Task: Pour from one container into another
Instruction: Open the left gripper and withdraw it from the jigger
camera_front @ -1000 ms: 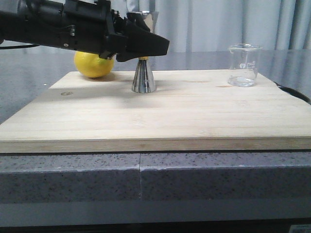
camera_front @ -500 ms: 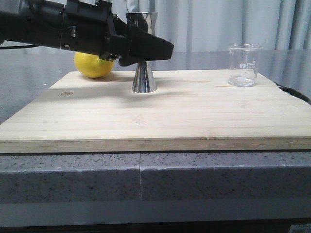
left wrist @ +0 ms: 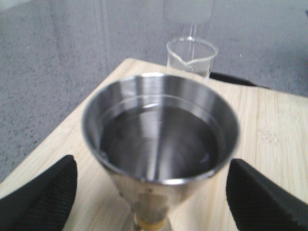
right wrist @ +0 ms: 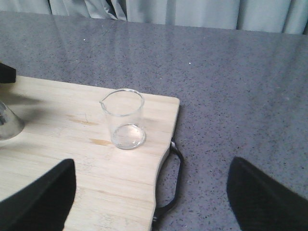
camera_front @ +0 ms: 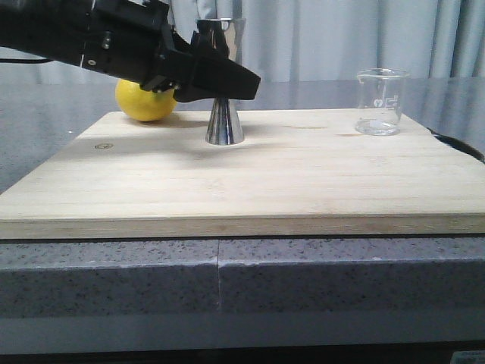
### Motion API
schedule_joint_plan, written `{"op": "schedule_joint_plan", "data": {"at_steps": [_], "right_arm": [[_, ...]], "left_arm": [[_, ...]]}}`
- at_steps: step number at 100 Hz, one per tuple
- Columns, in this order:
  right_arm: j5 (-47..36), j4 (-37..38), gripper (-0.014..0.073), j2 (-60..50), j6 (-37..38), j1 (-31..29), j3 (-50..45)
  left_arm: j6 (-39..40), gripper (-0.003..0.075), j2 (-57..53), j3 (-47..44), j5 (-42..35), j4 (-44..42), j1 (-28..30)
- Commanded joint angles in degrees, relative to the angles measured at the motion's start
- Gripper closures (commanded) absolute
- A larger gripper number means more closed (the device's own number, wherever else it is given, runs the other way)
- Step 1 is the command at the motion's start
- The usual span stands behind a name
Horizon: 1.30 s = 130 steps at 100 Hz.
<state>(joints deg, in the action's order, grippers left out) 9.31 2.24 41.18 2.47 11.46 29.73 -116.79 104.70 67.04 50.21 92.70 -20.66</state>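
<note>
The steel hourglass jigger [camera_front: 225, 125] stands upright on the wooden board [camera_front: 303, 182], left of centre at the back. My left gripper [camera_front: 244, 80] is open, with its fingers on either side of the jigger's waist and upper cup. In the left wrist view the jigger [left wrist: 161, 139] sits between the pads [left wrist: 41, 192] with a gap on each side, and a liquid line shows inside its cup. The clear glass beaker [camera_front: 381, 102] stands at the board's back right and looks empty. My right gripper [right wrist: 151, 199] hangs open above the board edge near the beaker [right wrist: 123, 119].
A yellow lemon [camera_front: 145, 102] lies on the board's back left, behind my left arm. A black loop handle [right wrist: 176, 166] sticks out from the board's right edge. Grey stone counter [right wrist: 240, 96] surrounds the board, with curtains behind.
My left gripper pushed a little to the right past the jigger, then drew back slightly, and the arm's rear rose. Jigger and beaker have not moved.
</note>
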Motion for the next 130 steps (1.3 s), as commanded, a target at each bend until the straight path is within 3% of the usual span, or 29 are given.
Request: {"op": "schedule_joint_plan", "data": {"at_steps": [1, 24, 43, 71, 86, 104, 114, 130], "right_arm": [[-4.4, 0.8, 0.0015, -0.4, -0.7, 0.2, 1.6], [-4.0, 0.8, 0.0015, -0.4, -0.7, 0.2, 1.6], [-1.4, -0.1, 0.0015, -0.4, -0.7, 0.2, 1.9], [18.7, -2.2, 0.0015, -0.4, -0.7, 0.2, 9.6], [31.3, -2.2, 0.0015, -0.4, -0.7, 0.2, 15.3], [38.8, -2.2, 0.0015, -0.4, -0.1, 0.2, 19.9], [39.8, -2.2, 0.0015, -0.4, 0.0, 0.2, 20.4], [40.2, -2.2, 0.0015, -0.4, 0.0, 0.2, 20.4]], "left_arm": [[4.4, 0.0132, -5.1, 1.8, -0.8, -1.7, 0.3], [17.7, 0.0132, -11.7, 1.9, -6.1, -17.9, 0.7], [39.2, 0.0133, -19.3, 1.9, -5.5, -36.8, 3.9], [71.5, 0.0134, -33.6, 1.9, -0.3, -66.8, 9.0], [86.7, 0.0136, -41.9, 1.9, 6.7, -79.3, 11.0], [107.3, 0.0136, -50.0, 1.9, 14.7, -95.3, 11.7], [114.1, 0.0136, -53.1, 1.9, 18.5, -101.0, 11.7], [114.5, 0.0136, -56.8, 1.9, 18.4, -101.1, 11.7]]}}
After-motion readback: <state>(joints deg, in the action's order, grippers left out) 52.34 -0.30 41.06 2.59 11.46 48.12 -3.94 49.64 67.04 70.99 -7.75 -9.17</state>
